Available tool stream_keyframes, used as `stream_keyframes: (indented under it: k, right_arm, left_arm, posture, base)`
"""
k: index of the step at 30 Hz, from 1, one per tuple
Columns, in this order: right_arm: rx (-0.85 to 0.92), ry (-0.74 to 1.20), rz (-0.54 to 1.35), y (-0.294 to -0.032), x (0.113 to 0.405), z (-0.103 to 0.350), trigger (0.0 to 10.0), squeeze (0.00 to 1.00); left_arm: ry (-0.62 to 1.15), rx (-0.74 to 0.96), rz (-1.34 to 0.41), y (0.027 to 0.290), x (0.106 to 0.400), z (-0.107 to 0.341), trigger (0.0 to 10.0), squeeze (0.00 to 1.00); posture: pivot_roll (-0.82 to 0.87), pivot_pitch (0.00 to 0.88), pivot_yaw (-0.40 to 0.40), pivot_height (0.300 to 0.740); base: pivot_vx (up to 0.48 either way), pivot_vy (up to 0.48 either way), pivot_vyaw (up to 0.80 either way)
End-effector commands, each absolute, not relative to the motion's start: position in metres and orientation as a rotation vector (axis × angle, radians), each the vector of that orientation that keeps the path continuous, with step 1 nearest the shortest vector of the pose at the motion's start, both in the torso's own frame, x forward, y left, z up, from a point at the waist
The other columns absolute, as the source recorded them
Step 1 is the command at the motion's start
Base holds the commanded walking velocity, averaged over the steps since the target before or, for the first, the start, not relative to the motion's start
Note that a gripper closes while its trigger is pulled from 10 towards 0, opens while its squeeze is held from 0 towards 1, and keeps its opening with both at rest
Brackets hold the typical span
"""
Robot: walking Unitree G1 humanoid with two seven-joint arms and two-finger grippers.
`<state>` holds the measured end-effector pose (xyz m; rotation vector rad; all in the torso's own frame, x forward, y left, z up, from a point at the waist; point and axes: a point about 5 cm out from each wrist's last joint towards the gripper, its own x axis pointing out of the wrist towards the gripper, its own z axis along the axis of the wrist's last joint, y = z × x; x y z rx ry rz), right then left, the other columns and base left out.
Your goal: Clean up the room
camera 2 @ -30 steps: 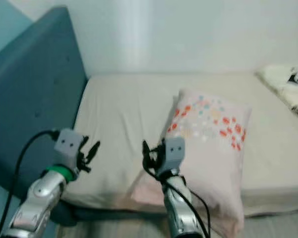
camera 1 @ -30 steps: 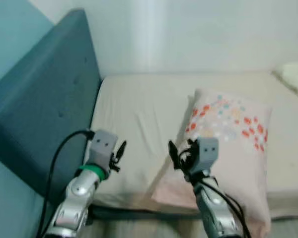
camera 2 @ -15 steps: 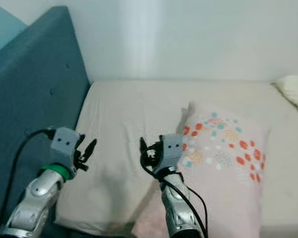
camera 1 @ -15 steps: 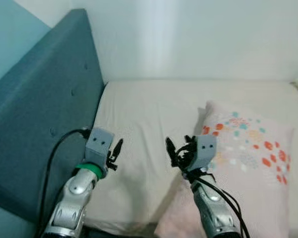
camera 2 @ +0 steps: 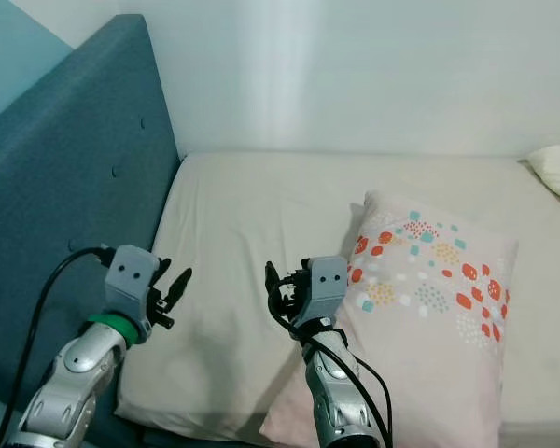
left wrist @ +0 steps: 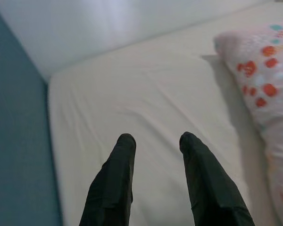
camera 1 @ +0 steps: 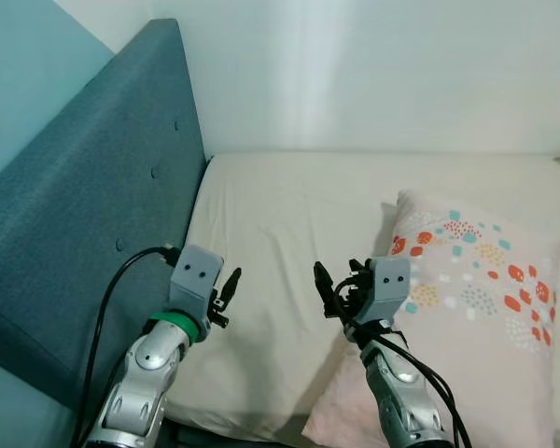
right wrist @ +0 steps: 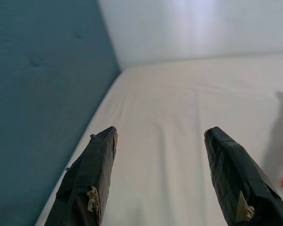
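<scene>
A bed takes up most of the view, its mattress (camera 1: 289, 233) covered in a plain cream fitted sheet that lies mostly smooth, with a few soft creases near the middle. Along the robot's left edge of the mattress stands a teal upholstered headboard (camera 1: 93, 224) with button tufts, and behind the far edge rises a bare white wall (camera 1: 373, 75). A pale pink pillow (camera 1: 476, 308) printed with red, teal and orange dots lies on the right half of the mattress, its near end overhanging the near edge of the bed and its far corner pointing toward the wall. At the far right edge of the mattress a bit of cream bedding (camera 2: 558, 173) pokes in, too little of it to name. The left gripper (camera 1: 228, 294) hangs above the sheet close to the headboard side, near the near edge, its two black fingers (left wrist: 114, 188) slightly apart and holding nothing. The right gripper (camera 1: 341, 291) hovers over the sheet just beside the pillow's left edge, its fingers (right wrist: 92, 179) spread wide with bare sheet between them, some worn tape showing on their tips.
</scene>
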<state>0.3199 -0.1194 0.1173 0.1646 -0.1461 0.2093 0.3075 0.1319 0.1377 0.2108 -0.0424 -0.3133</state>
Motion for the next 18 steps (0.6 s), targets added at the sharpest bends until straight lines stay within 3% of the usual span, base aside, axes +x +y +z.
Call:
stream_keyframes:
  k: [1,4,10,18]
  right_arm:
    - [0.167,-0.121,0.171,-0.125,0.316,0.109,10.0,0.0]
    - [0.158,-0.126,0.125,-0.132,0.315,0.109,10.0,0.0]
    - [0.133,-0.132,0.06,-0.149,0.313,0.109,10.0,0.0]
    - [0.116,-0.144,0.038,-0.156,0.315,0.112,10.0,0.0]
  left_arm:
    - [-0.032,0.212,-0.342,0.127,0.304,0.134,10.0,0.0]
    - [-0.033,0.208,-0.361,0.122,0.303,0.134,10.0,0.0]
    - [-0.03,0.205,-0.374,0.118,0.303,0.133,10.0,0.0]
    - [-0.031,0.203,-0.381,0.115,0.304,0.134,10.0,0.0]
  posture:
    - [-0.11,0.09,0.121,0.738]
    - [-0.11,0.092,0.125,0.738]
    - [-0.12,0.098,0.13,0.698]
    - [-0.12,0.099,0.129,0.668]
  base:
    - [0.0,0.0,0.0]
    - [0.0,0.0,0.0]
    - [0.0,0.0,0.0]
    - [0.0,0.0,0.0]
